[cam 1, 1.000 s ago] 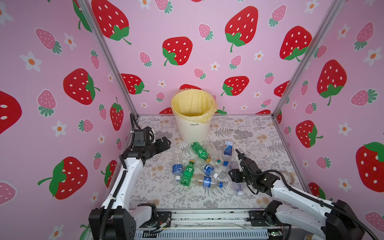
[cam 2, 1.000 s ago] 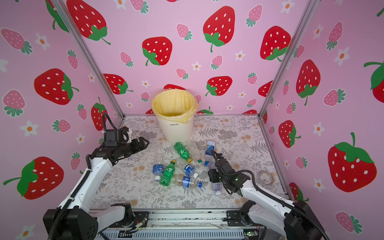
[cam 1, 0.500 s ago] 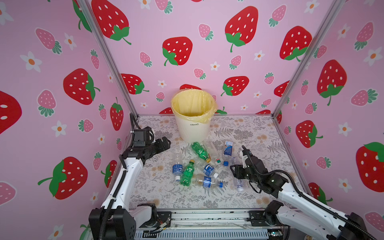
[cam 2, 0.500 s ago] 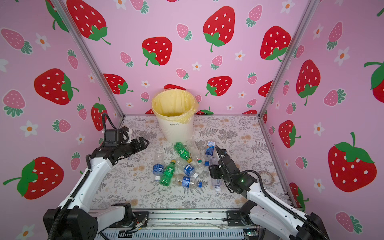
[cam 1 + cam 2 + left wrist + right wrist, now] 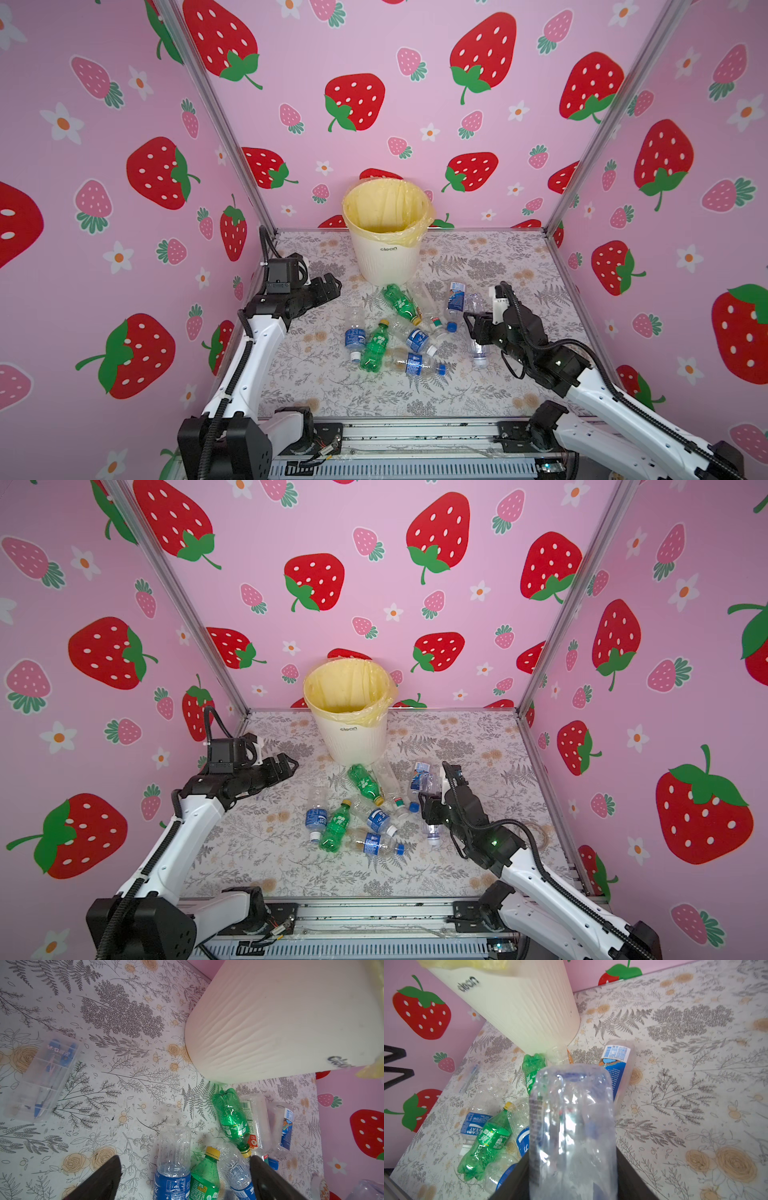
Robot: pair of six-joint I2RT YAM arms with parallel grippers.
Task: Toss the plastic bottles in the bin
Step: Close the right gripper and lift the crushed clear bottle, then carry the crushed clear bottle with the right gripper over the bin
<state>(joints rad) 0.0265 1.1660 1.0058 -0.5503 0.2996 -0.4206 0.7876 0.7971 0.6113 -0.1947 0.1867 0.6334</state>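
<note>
Right wrist view: a clear bottle [image 5: 571, 1118] fills the gap of the right tool [image 5: 571, 1169], with its base pointing away from the wrist.
Right tool: jaws narrowed onto the bottle's mid-body. In a top view the capped end hangs below the jaws. It clears the table [image 5: 498, 257].
Left tool: [image 5: 185, 1178] jaws wide with nothing between them, hovering above the table.
Bottles: the rest [image 5: 399, 328] lie in a loose heap between the two tools, just beyond the left tool's tips and beside the right one.
Bin: [image 5: 386, 266] upright, ahead of both tools and past the heap. Its mouth is open and lined by a yellow liner [image 5: 386, 203].
Weight: the bottles look empty, so probably very light.
Walls: thin and already crumpled. They will likely give under a squeeze, so a hard pinch may fold them.
Surface: smooth and round, so apt to slip or roll when nudged.
Hold point: across the mid-body, where the label or ribs give purchase, rather than the neck or cap.
Risk: a bottle leaning on its neighbours may shift the heap when lifted.
Case: a clear case [image 5: 41, 1076] lies off to one side of the left tool, apart from the heap. It is not a bottle.
</note>
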